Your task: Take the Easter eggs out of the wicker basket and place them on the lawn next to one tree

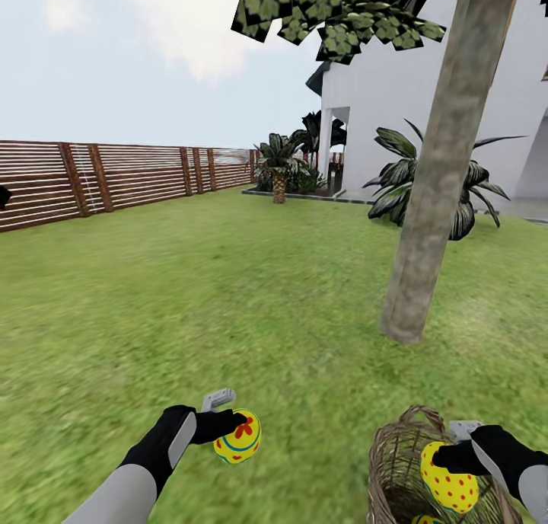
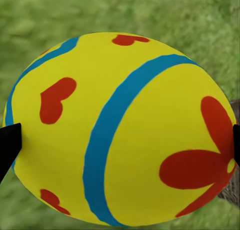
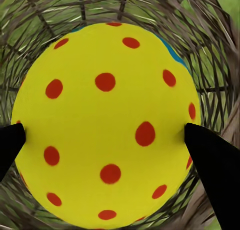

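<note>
— Looking at the left fingers point(image 1: 228, 425) first: what do they have?

— They are clamped on an Easter egg with blue stripes and red flower marks point(image 1: 238, 436); in the left wrist view that striped egg point(image 2: 120, 130) sits squarely between the two dark fingertips point(image 2: 9, 147), one pressed to each side, with the lawn point(image 2: 150, 14) blurred beyond it.

— And the right fingers point(image 1: 457, 457)?

— Clenched on a red-dotted Easter egg point(image 1: 449, 478), held within the mouth of the wicker basket point(image 1: 396, 463). From the right wrist view the dotted egg point(image 3: 107, 125) is pinched between both fingertips point(image 3: 215, 165), and the basket's open weave point(image 3: 210, 64) rings it all round.

— Anything below those fingers?

— A sliver of a third egg point(image 1: 426, 519) shows deeper in the basket, under the held one.

— Where is the tree?

— Its grey-brown trunk point(image 1: 441, 166) rises from the grass point(image 1: 190, 280) beyond the right fingers, behind the basket; the left fingers hang over open grass, well apart from it.
</note>
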